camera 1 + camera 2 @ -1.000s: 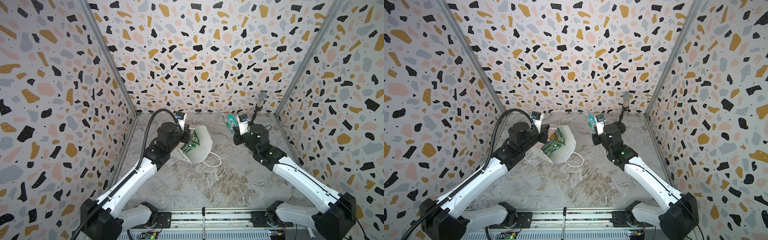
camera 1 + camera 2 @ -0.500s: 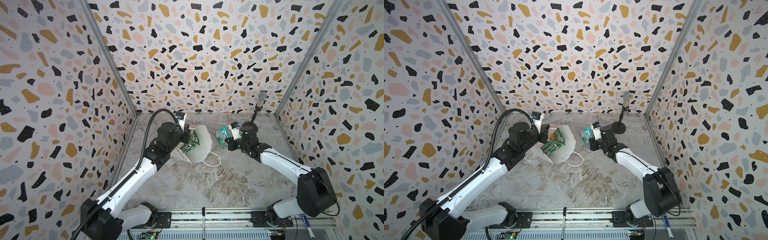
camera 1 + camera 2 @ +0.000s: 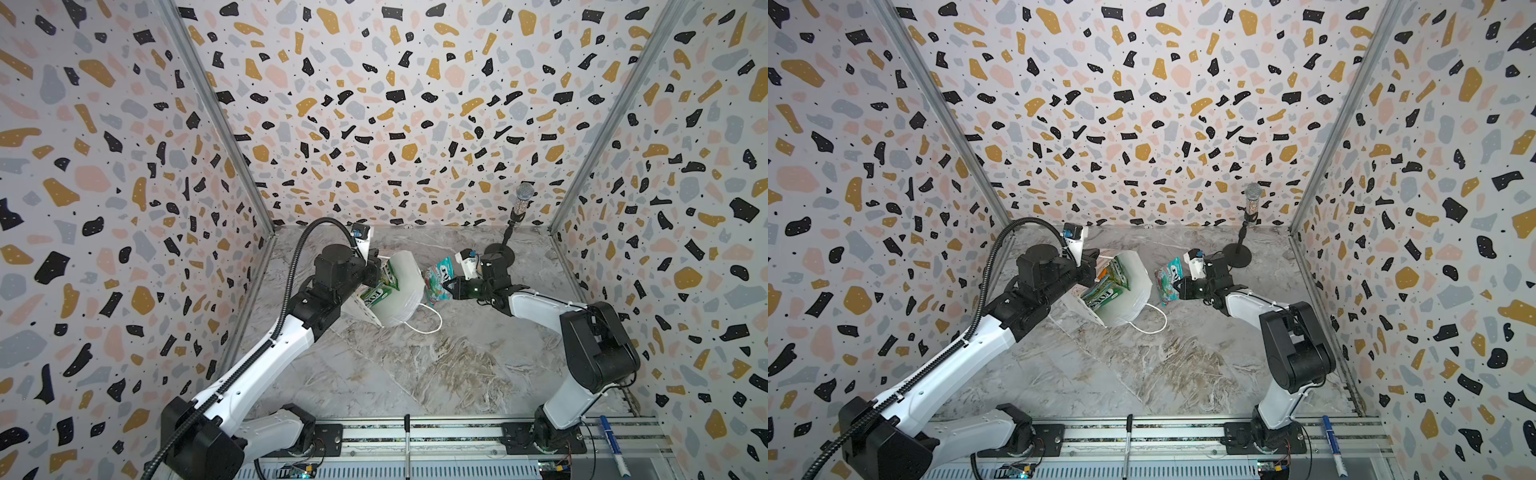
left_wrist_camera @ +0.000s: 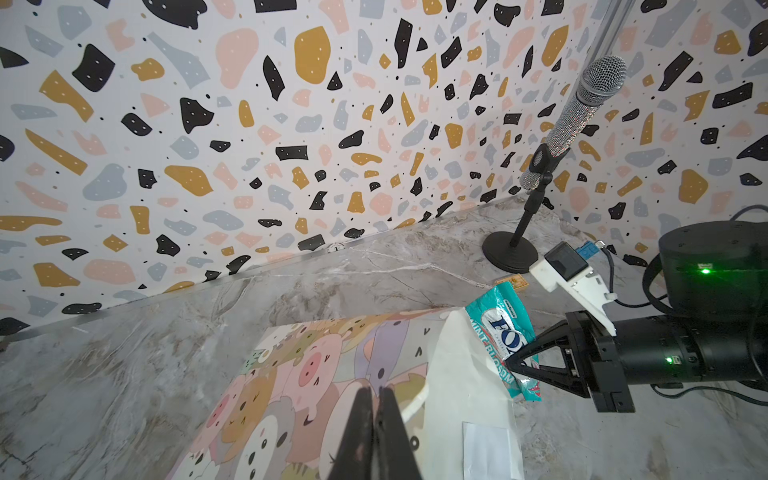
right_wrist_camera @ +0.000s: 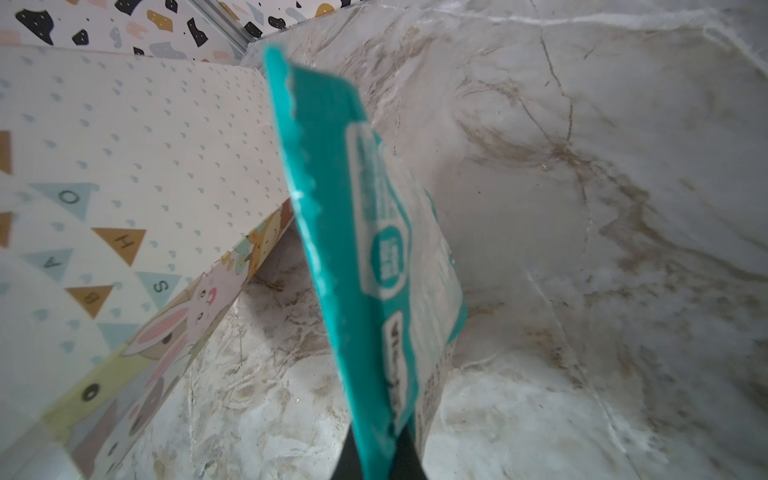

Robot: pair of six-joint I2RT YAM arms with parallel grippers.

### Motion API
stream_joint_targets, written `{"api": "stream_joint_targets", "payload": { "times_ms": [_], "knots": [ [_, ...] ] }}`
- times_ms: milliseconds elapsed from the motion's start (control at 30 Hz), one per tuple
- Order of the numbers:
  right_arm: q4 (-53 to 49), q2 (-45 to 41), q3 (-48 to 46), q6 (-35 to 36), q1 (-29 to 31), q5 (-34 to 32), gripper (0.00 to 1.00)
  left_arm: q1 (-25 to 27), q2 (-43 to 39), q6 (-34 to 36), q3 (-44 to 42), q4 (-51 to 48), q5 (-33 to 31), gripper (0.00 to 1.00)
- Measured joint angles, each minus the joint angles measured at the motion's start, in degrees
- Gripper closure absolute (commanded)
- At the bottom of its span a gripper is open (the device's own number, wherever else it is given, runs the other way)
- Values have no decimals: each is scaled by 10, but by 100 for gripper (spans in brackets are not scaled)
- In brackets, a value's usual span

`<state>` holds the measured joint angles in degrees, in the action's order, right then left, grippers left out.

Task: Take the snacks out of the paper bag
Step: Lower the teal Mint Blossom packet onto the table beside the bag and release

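– Where could a hand pass freely?
– Over the front half of the bench (image 3: 415,374): bare marble, wide open between the two arm bases.
– And further back?
– The paper bag (image 3: 401,291) stands tilted mid-bench, with the left jaws closed on its rim and its cord handle (image 3: 432,325) looped on the marble in front. The teal packet (image 3: 436,278) pinched in the right jaws hangs just beside the bag, so that gap is tight.
– The back right corner?
– The microphone stand (image 3: 514,220) blocks it. Walls (image 3: 395,124) close three sides.
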<state>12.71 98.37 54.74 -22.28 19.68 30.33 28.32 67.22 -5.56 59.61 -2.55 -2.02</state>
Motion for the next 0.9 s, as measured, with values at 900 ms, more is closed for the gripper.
{"api": "stream_joint_targets", "payload": {
  "times_ms": [900],
  "knots": [
    [100,122,28,-92,-49,4,78,0,0,0,0,0,1,100]
  ]
}}
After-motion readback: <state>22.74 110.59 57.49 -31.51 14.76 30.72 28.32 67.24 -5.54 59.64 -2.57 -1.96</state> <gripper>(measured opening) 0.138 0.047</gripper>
